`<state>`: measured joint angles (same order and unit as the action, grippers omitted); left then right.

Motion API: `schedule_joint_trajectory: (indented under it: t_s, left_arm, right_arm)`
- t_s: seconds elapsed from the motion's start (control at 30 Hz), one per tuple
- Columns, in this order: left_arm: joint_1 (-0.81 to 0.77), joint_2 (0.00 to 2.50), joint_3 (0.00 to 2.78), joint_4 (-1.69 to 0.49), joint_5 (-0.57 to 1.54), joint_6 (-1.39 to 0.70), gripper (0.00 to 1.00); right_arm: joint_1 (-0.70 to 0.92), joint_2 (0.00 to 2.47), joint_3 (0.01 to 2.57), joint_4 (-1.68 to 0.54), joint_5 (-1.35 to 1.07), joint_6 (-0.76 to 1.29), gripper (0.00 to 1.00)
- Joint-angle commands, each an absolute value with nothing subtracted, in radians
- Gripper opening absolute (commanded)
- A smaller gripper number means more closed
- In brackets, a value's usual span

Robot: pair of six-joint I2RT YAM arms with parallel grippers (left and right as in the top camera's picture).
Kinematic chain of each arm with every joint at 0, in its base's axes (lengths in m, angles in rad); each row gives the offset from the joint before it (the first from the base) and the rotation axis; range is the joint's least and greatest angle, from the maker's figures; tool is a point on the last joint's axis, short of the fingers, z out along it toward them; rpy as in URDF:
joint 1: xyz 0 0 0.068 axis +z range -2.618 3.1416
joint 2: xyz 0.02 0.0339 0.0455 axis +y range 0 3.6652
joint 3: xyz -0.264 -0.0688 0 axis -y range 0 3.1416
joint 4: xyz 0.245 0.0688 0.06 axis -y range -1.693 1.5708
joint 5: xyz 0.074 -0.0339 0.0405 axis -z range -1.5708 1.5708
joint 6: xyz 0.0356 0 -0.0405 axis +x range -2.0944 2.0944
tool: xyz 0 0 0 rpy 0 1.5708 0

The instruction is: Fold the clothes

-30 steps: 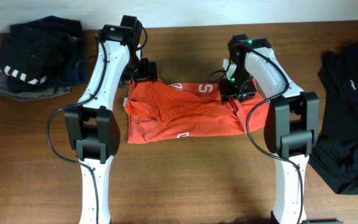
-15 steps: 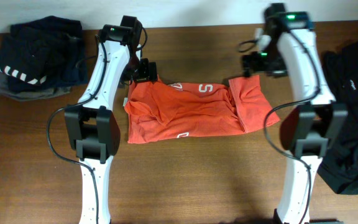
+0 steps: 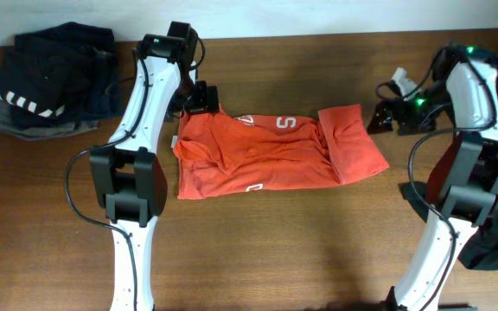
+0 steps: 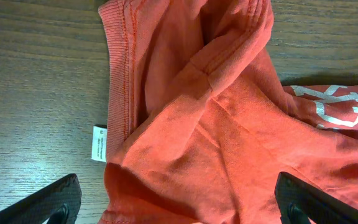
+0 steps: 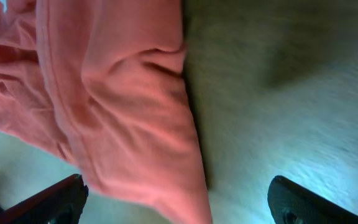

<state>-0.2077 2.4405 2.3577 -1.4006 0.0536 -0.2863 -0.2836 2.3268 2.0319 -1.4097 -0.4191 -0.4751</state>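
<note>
The orange-red T-shirt point(image 3: 258, 155) lies crumpled and partly folded in the middle of the table, white letters showing along its far edge. Its right part point(image 3: 353, 147) lies folded over onto the shirt. My left gripper point(image 3: 199, 99) is over the shirt's far left corner and open; the left wrist view shows its gripper point(image 4: 179, 208) with fingers wide on either side of the bunched shirt point(image 4: 216, 124), holding nothing. My right gripper point(image 3: 382, 118) is open just right of the shirt. In the blurred right wrist view that gripper point(image 5: 179, 205) straddles the shirt's edge point(image 5: 117, 93) without gripping it.
A dark navy and grey folded pile point(image 3: 50, 82) with white stripes sits at the far left corner. A loose black garment point(image 3: 482, 173) lies along the right edge, under the right arm. A white label point(image 4: 99, 142) sticks out from the shirt's hem.
My right gripper has opened, let go of the shirt's right side and swung up and out to the right. That side now lies folded inward to the left. The left arm has not moved.
</note>
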Motion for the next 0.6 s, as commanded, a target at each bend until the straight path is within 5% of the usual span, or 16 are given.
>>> schedule_joint_trajectory:
  t_s: [0.0,0.33,0.47,0.53,0.57]
  left_arm:
    - [-0.21,2.424,2.353,-1.399,0.064,-0.271,0.99]
    - [-0.21,2.424,2.353,-1.399,0.064,-0.271,0.99]
    - [-0.21,2.424,2.353,-1.399,0.064,-0.271,0.99]
    - [-0.21,2.424,2.353,-1.399,0.064,-0.271,0.99]
    - [-0.21,2.424,2.353,-1.399,0.064,-0.271,0.99]
  right_arm:
    - [-0.265,2.302,1.938,-1.351,-0.487,-0.54,0.97]
    - [-0.257,2.324,1.804,-1.234,-0.566,-0.543,0.97]
    - [-0.248,2.33,1.774,-1.23,-0.575,-0.543,0.89]
    - [-0.247,2.33,1.767,-1.229,-0.575,-0.543,0.71]
    - [-0.247,2.33,1.767,-1.23,-0.575,-0.542,0.39]
